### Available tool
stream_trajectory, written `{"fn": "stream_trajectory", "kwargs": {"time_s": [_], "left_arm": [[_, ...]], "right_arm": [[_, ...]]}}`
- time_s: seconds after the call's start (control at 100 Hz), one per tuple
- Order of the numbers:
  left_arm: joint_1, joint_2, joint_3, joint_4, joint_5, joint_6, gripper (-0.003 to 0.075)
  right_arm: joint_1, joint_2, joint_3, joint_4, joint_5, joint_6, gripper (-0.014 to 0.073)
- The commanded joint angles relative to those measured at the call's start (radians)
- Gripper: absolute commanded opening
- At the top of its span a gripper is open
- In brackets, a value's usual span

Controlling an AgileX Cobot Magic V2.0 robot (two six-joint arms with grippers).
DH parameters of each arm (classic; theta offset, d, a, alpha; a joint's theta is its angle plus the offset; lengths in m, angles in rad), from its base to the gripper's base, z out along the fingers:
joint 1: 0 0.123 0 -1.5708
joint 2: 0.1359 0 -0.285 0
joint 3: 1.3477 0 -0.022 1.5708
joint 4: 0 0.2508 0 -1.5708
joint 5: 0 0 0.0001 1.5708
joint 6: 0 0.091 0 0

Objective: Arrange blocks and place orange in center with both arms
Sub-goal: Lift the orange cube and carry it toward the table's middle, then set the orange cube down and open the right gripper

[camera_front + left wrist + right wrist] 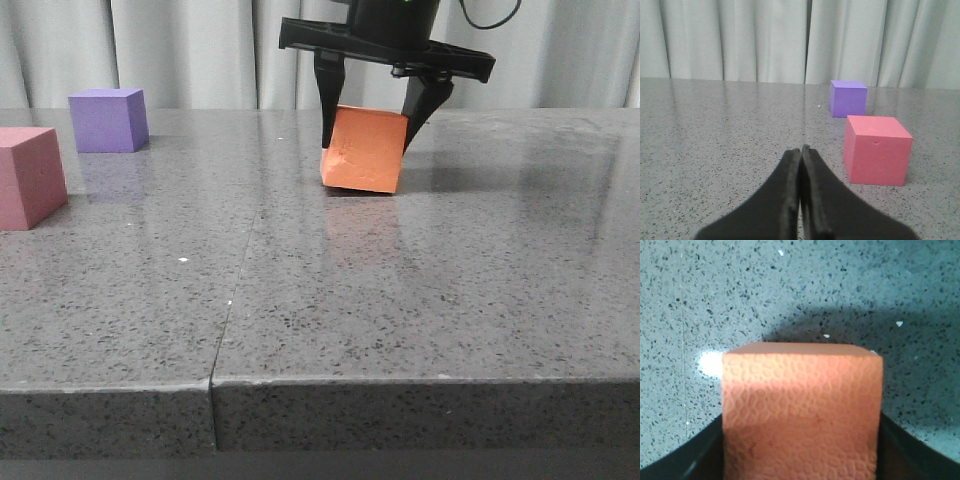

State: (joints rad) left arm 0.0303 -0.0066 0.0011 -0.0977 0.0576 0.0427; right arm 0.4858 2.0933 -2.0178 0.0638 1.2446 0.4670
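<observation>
Orange block, probably light, soft foam best pinched on opposite flat sides, sits tilted on the table clamped by the right gripper, while the left gripper is closed empty.

Orange cube: tilted, dented front face, mid-desk. Purple cube far left; pinkish-red cube nearer, left edge.

Speckled grey stone table carries purple cube, pinkish-red cube, and tilted orange cube, seemingly touching down
</observation>
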Motion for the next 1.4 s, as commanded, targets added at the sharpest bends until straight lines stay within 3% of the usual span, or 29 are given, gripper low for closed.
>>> {"fn": "stream_trajectory", "kwargs": {"time_s": [0.0,0.14,0.79,1.39], "left_arm": [[0.002,-0.029,0.04,0.002,-0.08,-0.001,-0.002],[0.002,-0.029,0.04,0.002,-0.08,-0.001,-0.002],[0.002,-0.029,0.04,0.002,-0.08,-0.001,-0.002],[0.002,-0.029,0.04,0.002,-0.08,-0.001,-0.002]], "right_arm": [[0.0,-0.045,-0.025,0.019,0.021,-0.022,0.0498],[0.0,-0.045,-0.025,0.019,0.028,-0.022,0.0572],[0.0,-0.059,-0.028,0.045,0.088,-0.023,0.0572],[0.0,-0.198,-0.028,0.017,0.088,-0.052,0.0568]]}}
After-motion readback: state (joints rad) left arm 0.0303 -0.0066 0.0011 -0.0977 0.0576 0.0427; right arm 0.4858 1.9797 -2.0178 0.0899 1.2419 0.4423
